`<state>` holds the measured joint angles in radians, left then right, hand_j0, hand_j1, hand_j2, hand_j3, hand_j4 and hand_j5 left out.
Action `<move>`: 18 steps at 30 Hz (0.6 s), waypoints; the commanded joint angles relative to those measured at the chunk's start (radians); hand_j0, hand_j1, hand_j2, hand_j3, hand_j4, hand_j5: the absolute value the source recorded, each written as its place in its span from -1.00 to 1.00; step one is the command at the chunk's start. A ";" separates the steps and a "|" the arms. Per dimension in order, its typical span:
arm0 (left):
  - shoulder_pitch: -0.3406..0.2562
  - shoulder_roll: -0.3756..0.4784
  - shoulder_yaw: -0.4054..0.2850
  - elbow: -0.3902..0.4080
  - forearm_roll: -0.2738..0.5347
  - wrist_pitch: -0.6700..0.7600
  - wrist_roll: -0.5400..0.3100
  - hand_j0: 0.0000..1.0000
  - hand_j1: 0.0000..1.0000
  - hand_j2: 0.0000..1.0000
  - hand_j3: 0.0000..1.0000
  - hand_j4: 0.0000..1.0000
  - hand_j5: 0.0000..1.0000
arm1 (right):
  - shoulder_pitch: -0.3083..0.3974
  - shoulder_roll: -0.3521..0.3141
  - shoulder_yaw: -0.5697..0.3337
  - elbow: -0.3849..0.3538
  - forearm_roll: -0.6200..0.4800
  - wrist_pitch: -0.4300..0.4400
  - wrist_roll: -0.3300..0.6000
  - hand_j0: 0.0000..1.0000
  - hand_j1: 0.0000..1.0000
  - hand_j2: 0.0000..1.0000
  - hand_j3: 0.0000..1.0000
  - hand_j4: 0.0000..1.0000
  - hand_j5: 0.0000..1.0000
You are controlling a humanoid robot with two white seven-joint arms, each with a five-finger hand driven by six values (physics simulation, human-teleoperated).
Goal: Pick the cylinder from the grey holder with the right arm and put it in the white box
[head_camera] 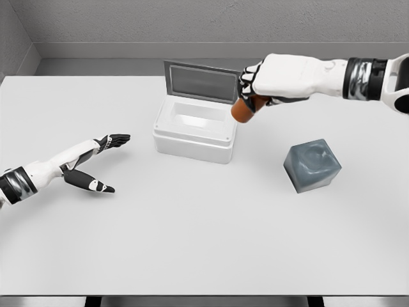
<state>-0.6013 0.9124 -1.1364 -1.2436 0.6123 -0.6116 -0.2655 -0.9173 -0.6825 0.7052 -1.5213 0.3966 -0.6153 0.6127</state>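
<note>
My right hand (255, 89) grips the orange cylinder (243, 110), at 3 o'clock of the white box (192, 137). Carry step. Next I go w/ a bit left, then drop. Left hand (96, 163) open, resting.

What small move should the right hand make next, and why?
Probably a short shift left, then lower. The right hand grips the cylinder, which hangs tilted at the right rim of the open box, not yet over its cavity. The holder sits empty, so only the placing is left.
</note>
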 commanded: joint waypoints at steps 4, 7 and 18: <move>0.000 0.000 0.001 0.000 0.006 0.001 0.000 1.00 1.00 1.00 1.00 1.00 1.00 | -0.006 0.063 0.031 0.043 0.021 0.004 -0.002 -0.36 -0.36 -0.36 -0.36 -0.36 -0.36; 0.000 0.000 0.001 0.000 0.006 0.001 0.000 1.00 1.00 1.00 1.00 1.00 1.00 | -0.012 0.069 0.031 0.052 0.021 0.004 -0.002 -0.36 -0.36 -0.36 -0.36 -0.36 -0.36; 0.000 0.000 -0.005 0.000 0.006 0.001 0.000 1.00 1.00 1.00 1.00 1.00 1.00 | -0.035 0.152 0.046 0.165 0.051 0.004 -0.002 -0.36 -0.36 -0.36 -0.36 -0.36 -0.36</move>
<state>-0.6013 0.9127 -1.1396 -1.2436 0.6124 -0.6115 -0.2659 -0.9526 -0.5474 0.7437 -1.3786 0.4397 -0.6135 0.6114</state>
